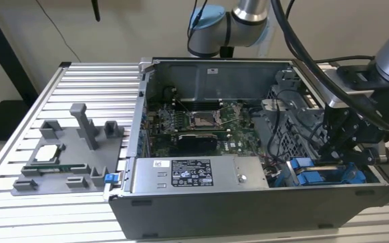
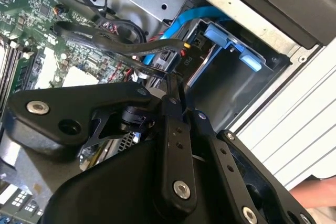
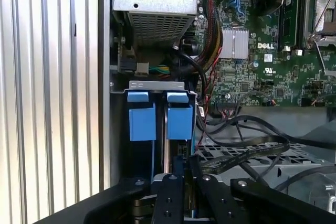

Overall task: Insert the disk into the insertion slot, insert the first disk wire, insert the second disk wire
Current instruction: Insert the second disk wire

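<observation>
An open grey metal computer case [image 1: 201,202] lies on a ribbed aluminium table [image 1: 86,71]. All places below are given from the case.

Inside it, a green motherboard [image 1: 194,124] fills the middle. A boxy grey metal power unit [image 1: 194,174] with a white-and-black printed sticker sits along the case's near wall.

In the case's corner at the exterior view's right, bright blue plastic tabs [image 3: 160,119] mark the insertion slot [image 1: 319,174], a grey metal bay. Two blue carriers stand side by side in it; the disk [image 3: 165,153] shows as a thin edge between them, seated in the bay.

The black, jointed gripper [image 2: 170,80] hangs directly above this bay. Its fingers are pinched together with nothing seen between them, just beside the disk's end.

Outside the case, at the exterior view's left, a grey plastic fixture [image 1: 66,152] holds a square silver processor chip [image 1: 48,153].
</observation>
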